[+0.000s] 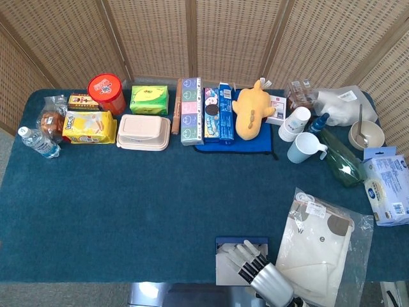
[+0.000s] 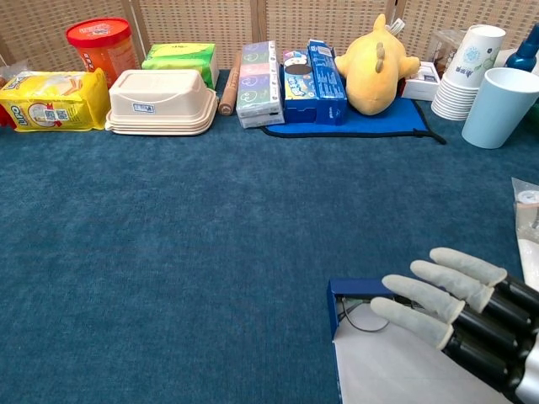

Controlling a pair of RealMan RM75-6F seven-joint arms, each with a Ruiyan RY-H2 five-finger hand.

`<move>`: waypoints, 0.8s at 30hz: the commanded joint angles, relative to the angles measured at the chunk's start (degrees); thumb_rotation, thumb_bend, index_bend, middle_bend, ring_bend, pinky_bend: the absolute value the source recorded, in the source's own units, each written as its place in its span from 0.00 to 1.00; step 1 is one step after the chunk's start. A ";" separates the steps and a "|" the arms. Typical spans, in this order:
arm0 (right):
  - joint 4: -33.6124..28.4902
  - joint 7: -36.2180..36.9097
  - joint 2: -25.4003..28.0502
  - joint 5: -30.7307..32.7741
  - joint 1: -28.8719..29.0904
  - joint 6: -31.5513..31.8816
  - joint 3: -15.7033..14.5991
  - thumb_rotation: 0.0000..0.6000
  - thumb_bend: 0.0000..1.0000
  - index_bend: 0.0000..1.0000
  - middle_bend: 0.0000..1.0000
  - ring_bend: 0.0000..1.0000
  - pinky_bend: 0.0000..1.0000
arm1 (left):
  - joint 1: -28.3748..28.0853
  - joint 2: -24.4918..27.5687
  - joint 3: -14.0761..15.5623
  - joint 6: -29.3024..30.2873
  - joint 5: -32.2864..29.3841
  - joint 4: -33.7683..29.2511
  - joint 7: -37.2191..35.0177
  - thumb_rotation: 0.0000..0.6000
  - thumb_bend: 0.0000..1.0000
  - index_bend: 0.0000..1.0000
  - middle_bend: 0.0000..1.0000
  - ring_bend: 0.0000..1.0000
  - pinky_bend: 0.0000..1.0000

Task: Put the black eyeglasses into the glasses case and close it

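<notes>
At the table's near edge, the right hand (image 2: 459, 316), fingers spread, overhangs the open glasses case (image 2: 358, 291) beside bare cloth (image 2: 210, 244).

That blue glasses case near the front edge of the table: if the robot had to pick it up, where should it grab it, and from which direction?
Probably by its near edge, coming from the front with the thumb beneath. The glasses case lies flat and open on the cloth, so its near edge, jutting past the table, offers purchase from above and below. The right hand already hangs over its right part with fingers spread, holding the case. The black eyeglasses lie inside, so fingers should stay clear of them.
</notes>
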 commanded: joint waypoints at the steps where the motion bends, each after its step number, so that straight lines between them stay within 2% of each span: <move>1: -1.16 -0.10 0.46 0.30 1.07 -0.18 1.11 0.82 0.15 0.00 0.08 0.03 0.05 | 0.15 -0.20 0.09 -0.15 -0.17 0.39 -0.31 1.00 0.31 0.08 0.03 0.00 0.00; 6: -4.16 -1.10 1.91 0.74 3.16 -1.64 2.70 0.87 0.15 0.01 0.10 0.05 0.05 | 0.26 -0.57 0.05 -0.30 -0.42 0.97 -0.90 1.00 0.31 0.07 0.03 0.00 0.00; 9: -5.87 -1.21 2.83 1.66 4.11 -3.24 3.40 0.92 0.15 0.05 0.12 0.07 0.06 | 0.26 -0.85 0.09 -0.57 -0.50 1.29 -1.20 1.00 0.31 0.07 0.03 0.00 0.00; 15: -8.28 -1.85 4.28 2.98 5.31 -6.80 3.40 1.00 0.16 0.22 0.19 0.15 0.12 | 0.33 -1.46 0.07 -0.95 -0.81 2.31 -1.77 1.00 0.31 0.07 0.03 0.00 0.00; 20: -9.54 -2.29 4.78 3.51 5.47 -8.04 3.06 1.00 0.22 0.38 0.23 0.20 0.17 | 0.22 -1.66 0.01 -1.23 -0.81 2.79 -1.97 1.00 0.31 0.07 0.03 0.00 0.00; 24: -11.10 -3.12 5.38 3.67 5.77 -8.86 3.02 1.00 0.25 0.45 0.26 0.23 0.19 | 0.22 -1.77 -0.13 -1.10 -0.77 3.03 -2.14 1.00 0.31 0.07 0.03 0.00 0.00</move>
